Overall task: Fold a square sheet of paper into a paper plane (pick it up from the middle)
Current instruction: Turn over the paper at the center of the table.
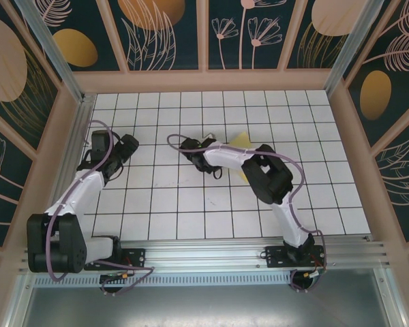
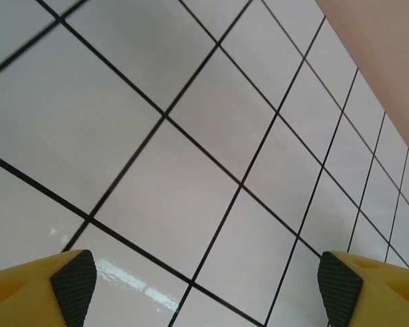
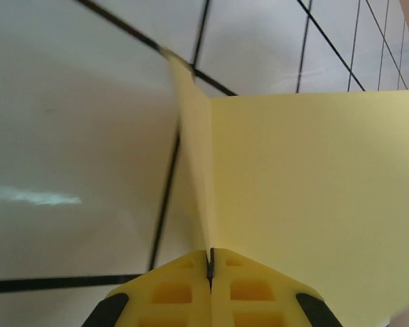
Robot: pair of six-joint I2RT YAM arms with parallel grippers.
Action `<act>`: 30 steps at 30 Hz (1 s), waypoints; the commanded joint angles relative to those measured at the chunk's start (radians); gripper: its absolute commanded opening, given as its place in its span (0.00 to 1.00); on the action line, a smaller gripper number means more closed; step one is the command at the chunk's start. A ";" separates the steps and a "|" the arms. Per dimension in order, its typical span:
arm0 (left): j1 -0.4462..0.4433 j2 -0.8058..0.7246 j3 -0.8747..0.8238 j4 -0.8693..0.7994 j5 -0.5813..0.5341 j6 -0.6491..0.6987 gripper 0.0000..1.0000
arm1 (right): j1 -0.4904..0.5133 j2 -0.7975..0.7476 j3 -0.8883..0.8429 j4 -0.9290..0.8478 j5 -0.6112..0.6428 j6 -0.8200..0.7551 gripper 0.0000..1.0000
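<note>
White tiled tabletop (image 1: 191, 204), black grid lines, glossy. Right arm (image 1: 269, 178) reaches in over the middle tiles. Left arm (image 1: 82, 191) sits at the left side, well apart from the work

Pale-yellow sheet of paper (image 3: 313, 197) is at the right arm's end, folded along a crease: broad panel on the right, narrow flap seen near edge-on on the left. From above a yellow corner (image 1: 243, 140) pokes out behind the arm

Right fingers (image 3: 177, 289) are pressed together, pinching the sheet right on the crease line. Left fingers (image 2: 73, 286) are spread wide over bare tile, nothing between them

Handling, my read: very light, thin, floppy away from the fold. The crease is the one stiff line, so hold there or close beside it. It's smooth, so likely to skate on the tile or slip from a weak pinch. It crumples and tears easily, so flat pad pressure and no twisting; any stray dent becomes a false crease

Hard to tell: how many folds are in, and whether the far tip touches the tiles (blurred). The panel's lower right runs out of frame, and from above the arm covers most of the sheet
</note>
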 commanded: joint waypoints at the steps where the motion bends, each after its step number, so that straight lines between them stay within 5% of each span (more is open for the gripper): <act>1: 0.034 -0.016 0.080 -0.076 0.014 0.062 0.86 | 0.068 0.062 0.081 -0.111 0.008 0.066 0.00; 6: 0.044 0.006 0.157 -0.105 0.027 0.077 0.87 | 0.110 0.131 0.139 -0.131 -0.094 0.121 0.06; 12: 0.044 0.016 0.192 -0.104 0.046 0.066 0.88 | 0.135 0.106 0.211 -0.129 -0.181 0.129 0.27; 21: 0.044 0.006 0.141 -0.070 0.075 0.053 0.88 | 0.185 -0.119 0.171 0.056 -0.600 0.103 0.41; 25: 0.044 -0.016 0.066 -0.018 0.117 0.039 0.88 | 0.122 -0.269 0.051 0.171 -0.756 0.125 0.46; 30: 0.044 -0.049 -0.044 0.058 0.202 0.039 0.89 | -0.078 -0.404 -0.168 0.299 -0.924 0.099 0.51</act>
